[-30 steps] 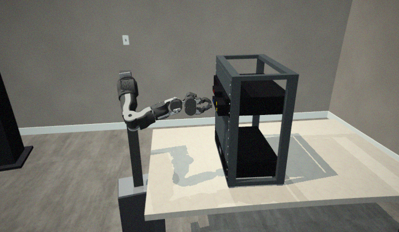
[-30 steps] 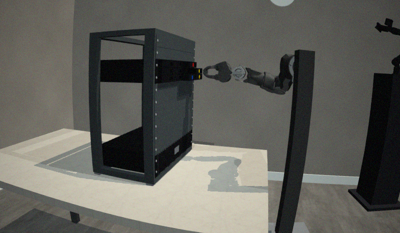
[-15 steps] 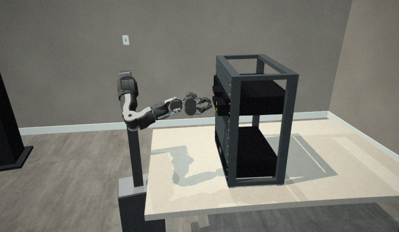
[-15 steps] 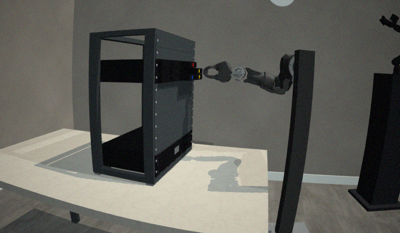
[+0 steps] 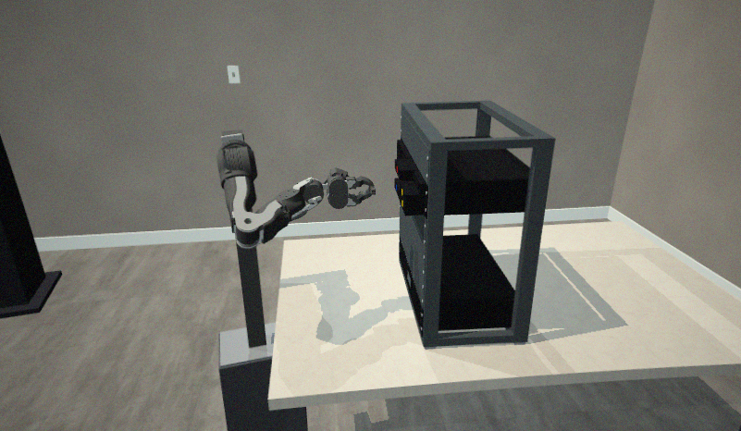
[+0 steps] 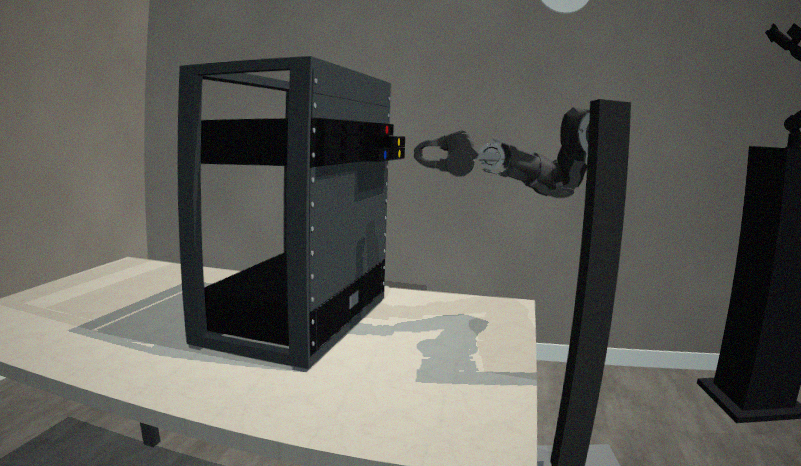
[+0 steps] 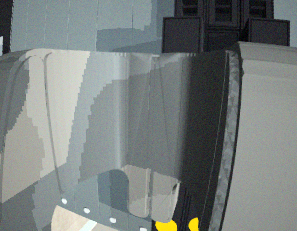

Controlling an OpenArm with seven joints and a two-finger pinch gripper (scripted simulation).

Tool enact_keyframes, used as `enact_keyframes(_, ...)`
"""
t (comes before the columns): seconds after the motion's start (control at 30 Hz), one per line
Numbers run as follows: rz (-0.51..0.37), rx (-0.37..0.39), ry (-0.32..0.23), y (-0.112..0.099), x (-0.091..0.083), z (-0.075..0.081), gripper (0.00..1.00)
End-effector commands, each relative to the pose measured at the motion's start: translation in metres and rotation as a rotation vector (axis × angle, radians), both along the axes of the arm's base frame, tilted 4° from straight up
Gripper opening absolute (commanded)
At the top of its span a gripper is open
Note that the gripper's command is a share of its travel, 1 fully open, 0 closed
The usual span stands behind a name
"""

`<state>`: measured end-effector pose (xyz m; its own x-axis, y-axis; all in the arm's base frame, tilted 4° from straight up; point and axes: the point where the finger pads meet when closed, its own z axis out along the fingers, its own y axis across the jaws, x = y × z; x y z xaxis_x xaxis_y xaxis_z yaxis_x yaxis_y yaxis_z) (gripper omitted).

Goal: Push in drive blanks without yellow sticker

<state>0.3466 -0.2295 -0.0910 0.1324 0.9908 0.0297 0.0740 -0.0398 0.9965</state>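
Observation:
The dark rack stands on the table, also in the exterior view. Its storage chassis sits high in the front. Blanks stand out of it with a red sticker, two yellow stickers and a blue sticker. In the top view the red sticker, a yellow one and the blue one show. My gripper is shut and empty, a short gap in front of the yellow-sticker blanks. It also shows in the top view. The wrist view shows two yellow stickers at its lower edge.
The arm's post stands at the table's near end. A dark pedestal stands on the floor beyond it. Another black unit fills the rack's bottom. Walls are behind and beside the table.

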Motion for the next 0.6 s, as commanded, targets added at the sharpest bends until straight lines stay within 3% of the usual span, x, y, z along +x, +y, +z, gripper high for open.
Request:
enact_keyframes(0.0, -0.067, -0.019, -0.004, -0.002, -0.003, 0.001, 0.00)
enact_keyframes(0.23, -0.065, -0.015, -0.006, 0.011, -0.006, -0.001, 0.00)
enact_keyframes(0.57, -0.070, -0.016, -0.008, 0.010, 0.001, -0.001, 0.00)
